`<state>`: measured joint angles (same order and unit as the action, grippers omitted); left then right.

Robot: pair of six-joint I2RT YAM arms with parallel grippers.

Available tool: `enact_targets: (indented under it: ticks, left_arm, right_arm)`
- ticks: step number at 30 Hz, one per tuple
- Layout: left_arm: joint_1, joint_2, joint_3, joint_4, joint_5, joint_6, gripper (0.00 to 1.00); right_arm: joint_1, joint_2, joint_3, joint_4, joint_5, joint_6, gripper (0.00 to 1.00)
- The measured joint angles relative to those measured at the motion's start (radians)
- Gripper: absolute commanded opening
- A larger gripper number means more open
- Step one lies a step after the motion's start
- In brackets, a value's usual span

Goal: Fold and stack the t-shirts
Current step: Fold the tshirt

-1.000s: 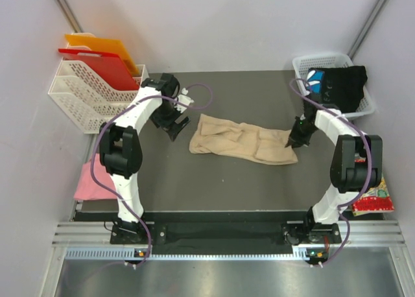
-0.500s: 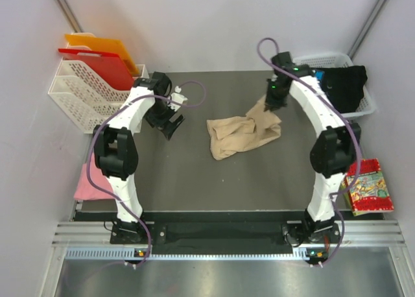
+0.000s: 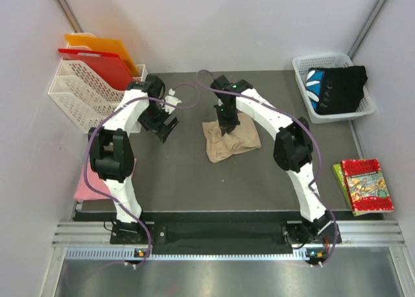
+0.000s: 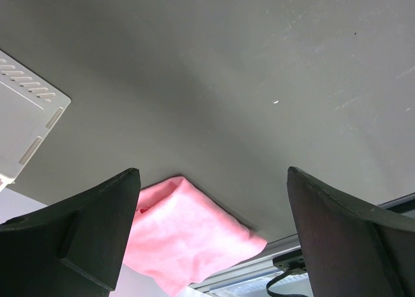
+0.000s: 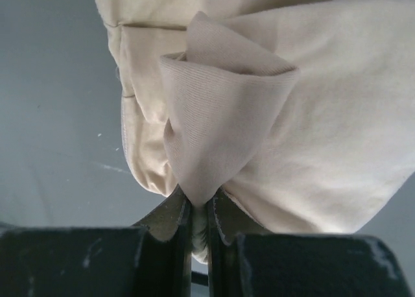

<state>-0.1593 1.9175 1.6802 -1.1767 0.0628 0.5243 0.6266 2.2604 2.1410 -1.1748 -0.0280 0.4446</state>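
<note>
The beige t-shirt (image 3: 230,140) lies bunched and doubled over in the middle of the grey table. My right gripper (image 3: 225,126) is shut on a fold of it (image 5: 224,115), near its upper left edge. My left gripper (image 3: 162,125) is open and empty over bare table, left of the beige shirt. The pink t-shirt (image 3: 89,178) lies folded at the table's left edge; it shows between the left fingers in the left wrist view (image 4: 188,235). The black t-shirt with blue-and-white print (image 3: 337,87) sits in the white basket (image 3: 311,109) at the back right.
A white rack (image 3: 81,93) with red and orange boards stands at the back left; its corner shows in the left wrist view (image 4: 26,131). A colourful printed packet (image 3: 364,185) lies at the right edge. Walls close in on both sides.
My right gripper has dragged the beige shirt's right end leftward across the table, folding the shirt over into a compact bundle. The left gripper has shifted slightly left.
</note>
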Motion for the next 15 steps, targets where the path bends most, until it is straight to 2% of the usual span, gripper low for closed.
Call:
enact_targets:
  ticks: [3, 4, 5, 6, 7, 9, 15]
  left_arm:
    - [0.000, -0.002, -0.002, 0.001, 0.000, 0.001, 0.99]
    - [0.000, -0.002, -0.002, 0.003, 0.001, 0.001, 0.99]
    - [0.000, -0.002, -0.002, 0.004, 0.001, 0.001, 0.99]
    - [0.000, -0.002, -0.002, 0.005, 0.001, 0.001, 0.99]
    - [0.000, -0.002, -0.002, 0.004, 0.002, 0.000, 0.99]
    - [0.002, -0.002, -0.002, 0.005, 0.003, -0.001, 0.99]
    - [0.005, -0.002, -0.002, 0.004, 0.005, -0.001, 0.99]
  right_arm:
    - [0.041, 0.019, 0.016, -0.005, -0.015, -0.013, 0.28]
    - [0.056, 0.026, 0.023, -0.008, -0.026, -0.021, 0.40]
    - [0.072, 0.031, 0.028, -0.008, -0.041, -0.034, 0.48]
    - [0.083, 0.034, 0.031, -0.008, -0.054, -0.035, 0.68]
    - [0.093, 0.037, 0.034, -0.009, -0.077, -0.049, 0.76]
    - [0.104, 0.040, 0.034, -0.008, -0.120, -0.066, 0.85]
    - [0.101, 0.046, 0.032, -0.003, -0.205, -0.097, 0.88]
